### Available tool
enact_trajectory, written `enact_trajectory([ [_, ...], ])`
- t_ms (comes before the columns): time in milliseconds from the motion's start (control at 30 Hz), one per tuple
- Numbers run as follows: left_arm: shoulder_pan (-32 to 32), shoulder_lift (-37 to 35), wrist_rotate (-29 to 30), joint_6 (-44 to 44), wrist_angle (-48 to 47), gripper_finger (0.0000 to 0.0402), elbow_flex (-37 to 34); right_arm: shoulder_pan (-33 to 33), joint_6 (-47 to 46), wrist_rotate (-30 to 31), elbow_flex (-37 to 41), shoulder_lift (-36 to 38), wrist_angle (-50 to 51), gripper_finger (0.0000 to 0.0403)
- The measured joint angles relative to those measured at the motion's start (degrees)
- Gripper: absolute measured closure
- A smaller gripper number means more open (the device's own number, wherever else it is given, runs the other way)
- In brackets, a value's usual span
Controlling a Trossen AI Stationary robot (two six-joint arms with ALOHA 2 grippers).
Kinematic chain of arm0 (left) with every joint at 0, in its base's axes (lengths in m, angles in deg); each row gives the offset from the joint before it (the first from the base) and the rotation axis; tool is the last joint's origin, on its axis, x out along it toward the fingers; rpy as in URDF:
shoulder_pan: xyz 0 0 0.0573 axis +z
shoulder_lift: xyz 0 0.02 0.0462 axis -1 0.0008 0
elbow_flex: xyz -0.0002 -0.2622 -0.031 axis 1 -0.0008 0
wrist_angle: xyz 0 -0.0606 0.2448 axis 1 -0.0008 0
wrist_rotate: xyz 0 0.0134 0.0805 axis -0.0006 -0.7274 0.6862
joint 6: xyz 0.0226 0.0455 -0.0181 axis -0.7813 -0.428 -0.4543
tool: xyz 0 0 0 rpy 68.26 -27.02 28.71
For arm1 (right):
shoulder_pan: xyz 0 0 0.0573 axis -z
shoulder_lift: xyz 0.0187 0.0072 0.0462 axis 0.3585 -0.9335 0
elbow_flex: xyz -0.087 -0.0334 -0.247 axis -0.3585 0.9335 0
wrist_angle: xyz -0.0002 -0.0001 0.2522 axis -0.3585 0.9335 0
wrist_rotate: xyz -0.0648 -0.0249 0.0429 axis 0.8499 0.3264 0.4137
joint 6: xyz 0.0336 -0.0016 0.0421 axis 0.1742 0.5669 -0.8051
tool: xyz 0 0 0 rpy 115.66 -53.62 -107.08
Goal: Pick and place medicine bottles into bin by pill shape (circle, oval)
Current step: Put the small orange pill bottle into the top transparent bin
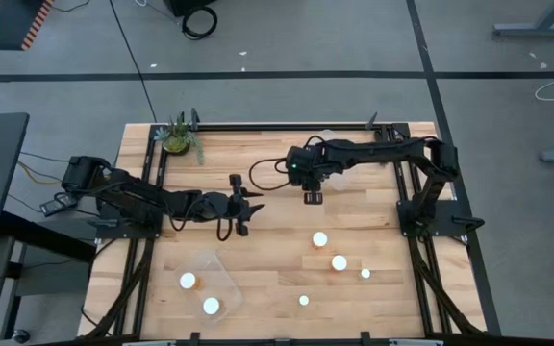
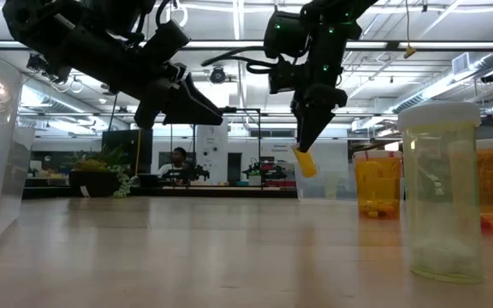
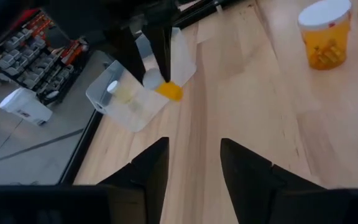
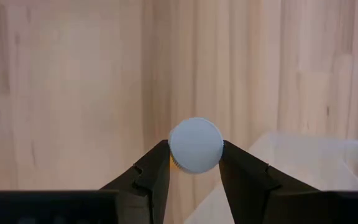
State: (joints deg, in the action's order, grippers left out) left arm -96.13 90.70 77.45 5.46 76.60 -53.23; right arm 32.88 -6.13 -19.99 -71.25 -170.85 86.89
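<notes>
On pale wooden table, scattered medicine bottles.

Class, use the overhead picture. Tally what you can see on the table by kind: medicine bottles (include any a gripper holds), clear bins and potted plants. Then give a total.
Medicine bottles: 7
Clear bins: 2
Potted plant: 1
Total: 10

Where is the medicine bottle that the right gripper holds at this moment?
The medicine bottle is pinched in the right gripper, lifted above the table's middle, beside the clear bin on the far right side.
</notes>
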Motion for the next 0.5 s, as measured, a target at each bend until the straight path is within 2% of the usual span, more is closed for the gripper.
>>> enact_trajectory([
  [200,0.0,-0.1,0.2,0.5,-0.6,0.0272,-0.7,0.8,-1.7,0.0,0.3,2.2,2.5,0.0264],
  [500,0.0,-0.1,0.2,0.4,-0.6,0.0291,-0.7,0.3,-7.9,0.2,6.4,13.3,-0.1,0.0264],
])
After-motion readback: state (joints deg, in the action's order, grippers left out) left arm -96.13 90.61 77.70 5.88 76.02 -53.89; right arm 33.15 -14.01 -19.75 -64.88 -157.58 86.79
